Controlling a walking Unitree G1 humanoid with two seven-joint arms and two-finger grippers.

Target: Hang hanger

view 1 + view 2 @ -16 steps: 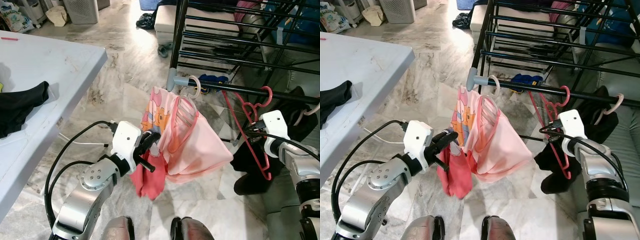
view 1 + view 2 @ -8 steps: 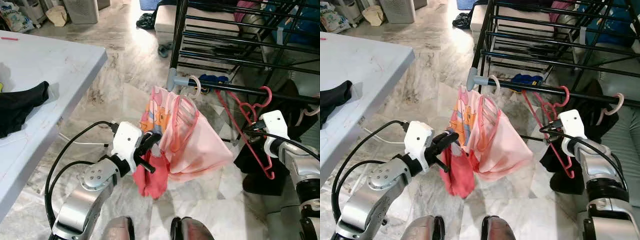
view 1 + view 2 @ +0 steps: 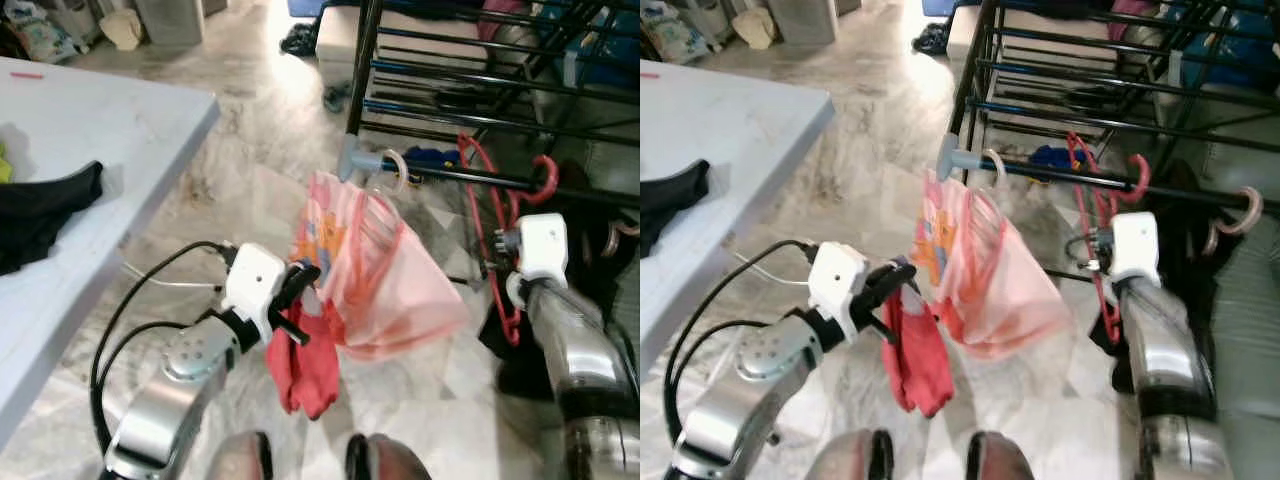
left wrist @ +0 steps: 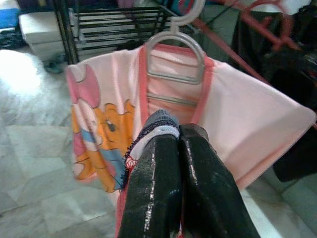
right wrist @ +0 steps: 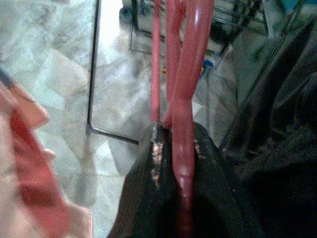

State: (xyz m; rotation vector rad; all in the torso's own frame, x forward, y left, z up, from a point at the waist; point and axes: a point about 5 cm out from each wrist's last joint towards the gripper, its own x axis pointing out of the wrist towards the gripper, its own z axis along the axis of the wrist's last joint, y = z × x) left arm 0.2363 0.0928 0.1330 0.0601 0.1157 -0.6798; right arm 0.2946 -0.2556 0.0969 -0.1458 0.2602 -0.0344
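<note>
Red hanger [image 3: 495, 235] gripped in right pincer [image 5: 176, 148] nr rack [image 3: 470, 175]

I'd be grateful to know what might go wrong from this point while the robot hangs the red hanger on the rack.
The right end effector grips the red hanger by one thin bar, so it could twist or slip. The left end effector is shut on a red cloth beside the pink shirt hung on the rail; bumping the shirt may knock it off.

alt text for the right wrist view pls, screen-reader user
The right gripper, its black fingers shut, clamps a red plastic hanger that rises straight up from it. Dark clothing hangs close on one side, pink fabric blurs on the other, and marble floor lies beyond.
</note>
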